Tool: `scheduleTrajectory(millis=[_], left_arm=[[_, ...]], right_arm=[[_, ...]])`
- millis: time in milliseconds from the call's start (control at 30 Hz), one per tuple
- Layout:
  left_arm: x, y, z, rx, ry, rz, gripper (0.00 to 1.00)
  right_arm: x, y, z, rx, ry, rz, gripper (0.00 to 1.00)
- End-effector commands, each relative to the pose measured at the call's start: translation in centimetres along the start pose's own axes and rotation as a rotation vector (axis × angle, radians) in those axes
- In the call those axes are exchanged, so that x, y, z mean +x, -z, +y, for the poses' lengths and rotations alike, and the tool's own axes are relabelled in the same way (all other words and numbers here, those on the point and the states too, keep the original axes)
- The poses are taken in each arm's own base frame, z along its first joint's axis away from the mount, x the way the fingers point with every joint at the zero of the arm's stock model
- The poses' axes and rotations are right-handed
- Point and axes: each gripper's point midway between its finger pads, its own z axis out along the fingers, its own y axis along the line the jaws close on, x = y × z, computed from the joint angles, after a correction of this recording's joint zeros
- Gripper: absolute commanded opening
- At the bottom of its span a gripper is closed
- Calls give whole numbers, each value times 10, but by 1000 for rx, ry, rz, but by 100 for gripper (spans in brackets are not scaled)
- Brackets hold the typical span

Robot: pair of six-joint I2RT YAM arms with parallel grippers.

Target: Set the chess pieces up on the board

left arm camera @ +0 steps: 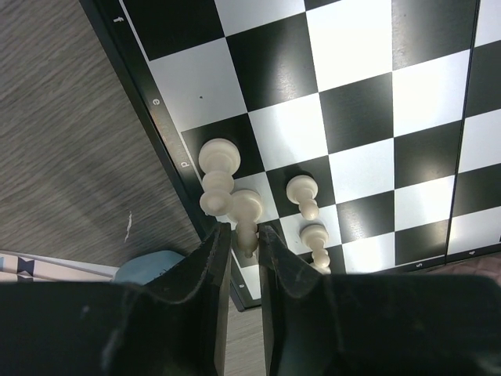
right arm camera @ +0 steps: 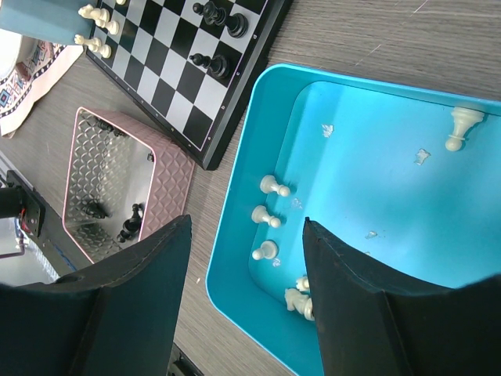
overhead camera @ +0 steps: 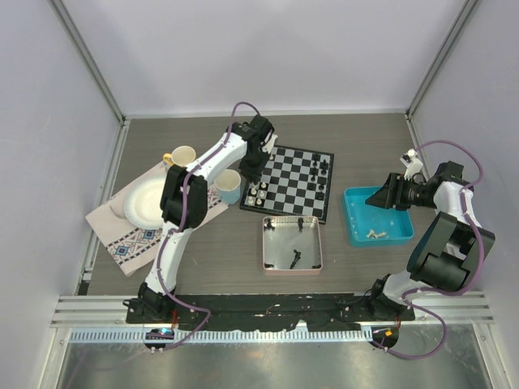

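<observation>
While right fingers [right arm camera: 141,301] gape empty over the blue tray [right arm camera: 235,262], left fingers [left arm camera: 205,274] narrowly flank a white bishop [left arm camera: 246,208], grip unclear

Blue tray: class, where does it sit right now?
In the top view, the blue tray sits on the right side of the table, just right of the chessboard and pink tray.

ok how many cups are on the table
2: a cream cup just beyond the plate, and a light blue cup between that plate and the board. None looks hidden.
</observation>
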Motion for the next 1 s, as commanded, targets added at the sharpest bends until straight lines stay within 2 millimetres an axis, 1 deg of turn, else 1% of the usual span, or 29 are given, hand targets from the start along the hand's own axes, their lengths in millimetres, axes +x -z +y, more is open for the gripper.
scheduleTrajectory(millis=[0, 167, 233, 333, 367, 433, 467, 500, 533, 567, 600, 633, 667, 700, 733, 767, 800, 833, 867, 900, 933, 967], left_arm=[[-15, 16, 0, 4, 4, -45, 26], [-21, 29, -2, 10, 12, -74, 31], [-24, 34, -3, 15, 15, -82, 31], [-28, 47, -8, 37, 21, -102, 32], [-30, 55, -9, 43, 23, -117, 33], [-29, 65, -11, 51, 26, -127, 36], [-29, 70, -11, 51, 26, -133, 41], [-34, 87, -12, 57, 25, -175, 42], [-28, 87, -12, 55, 30, -169, 45], [-37, 109, -14, 63, 27, -243, 53], [-37, 114, -12, 58, 29, -263, 57], [-30, 115, -12, 56, 27, -265, 61], [-37, 122, -12, 59, 19, -316, 69], [-40, 147, -12, 57, 14, -382, 73], [-40, 154, -10, 49, 1, -411, 77], [-39, 150, -7, 40, -2, -437, 83], [-40, 175, -6, 37, -4, -509, 88], [-40, 180, -2, 24, 5, -542, 93], [-38, 177, 1, 25, 13, -579, 99], [-36, 181, 7, 26, 33, -611, 100], [-36, 204, 6, 51, 43, -685, 99], [-44, 215, 6, 85, 71, -757, 100]], right_arm=[[-7, 2, -1, -2, 28, -15, 64], [-6, 2, 0, -6, 29, -15, 64], [-6, 2, 0, -5, 29, -14, 64], [-6, 3, 1, -9, 38, -12, 64], [-6, 3, 2, -8, 41, -11, 64], [-6, 5, 2, -3, 61, -13, 64], [-6, 5, 3, 0, 68, -14, 64], [-5, 6, 1, 13, 76, -7, 64], [-7, 9, 2, 27, 99, -12, 64], [-6, 11, 0, 51, 111, -5, 64], [-7, 12, -1, 65, 123, -4, 64], [-9, 16, -1, 84, 151, -6, 64], [-10, 18, -4, 105, 168, -2, 64], [-9, 21, -9, 147, 185, 19, 64], [-10, 23, -13, 169, 215, 29, 64], [-11, 26, -14, 184, 229, 44, 64], [-8, 29, -20, 218, 250, 77, 64], [-6, 29, -23, 228, 262, 103, 64], [-4, 32, -24, 234, 298, 138, 64], [-1, 33, -25, 241, 305, 168, 64], [4, 32, -28, 263, 325, 220, 64], [6, 32, -29, 270, 334, 250, 64]])
